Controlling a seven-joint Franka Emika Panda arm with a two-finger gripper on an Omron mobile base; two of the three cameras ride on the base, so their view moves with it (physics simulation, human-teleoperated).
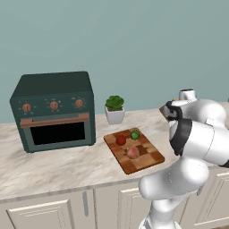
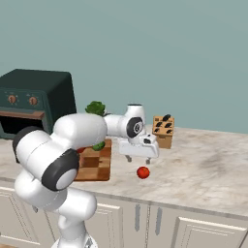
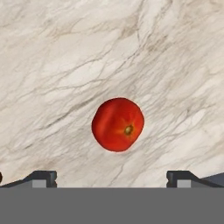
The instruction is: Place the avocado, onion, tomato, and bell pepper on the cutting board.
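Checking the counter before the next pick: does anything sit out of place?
One red round fruit lies alone on the marble counter, off the checkered wooden cutting board that holds the other three. The open end effector hangs above it.

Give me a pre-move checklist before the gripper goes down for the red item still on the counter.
1. Gripper open: ok, jaws wide apart.
2. Red item centred under the hand: ok.
3. Red item untouched, resting on the counter: ok.
4. Free room on the cutting board: ok, near corner bare.
5. Already on the board: avocado, onion, second red item: ok.
6. Tomato or bell pepper: tomato.
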